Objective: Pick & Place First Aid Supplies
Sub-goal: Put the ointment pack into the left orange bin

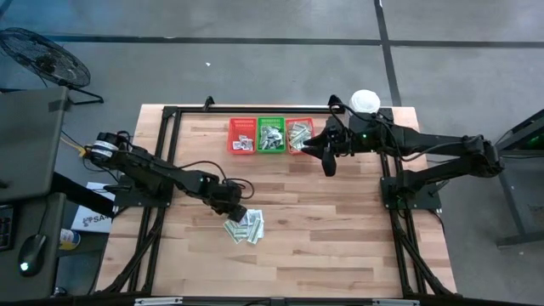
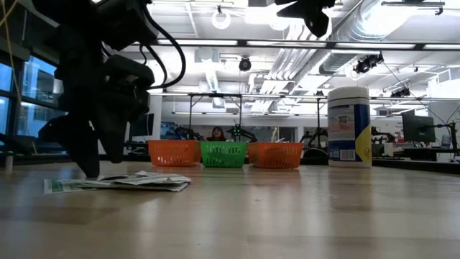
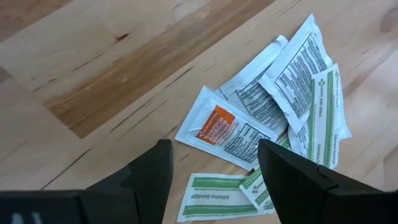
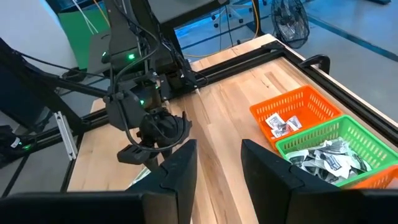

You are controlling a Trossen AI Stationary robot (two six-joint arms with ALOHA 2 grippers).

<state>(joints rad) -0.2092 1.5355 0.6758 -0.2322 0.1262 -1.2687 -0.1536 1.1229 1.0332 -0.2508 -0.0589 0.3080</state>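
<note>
The thin, floppy white and green paper packets [image 3: 273, 118] weigh almost nothing. The spread left pincer [image 3: 214, 180] hangs above; pinch one packet's loose edge.

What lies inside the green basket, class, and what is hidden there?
The green basket holds a heap of white packets with dark print. Whatever lies under that heap, and the basket's floor, is covered.
</note>
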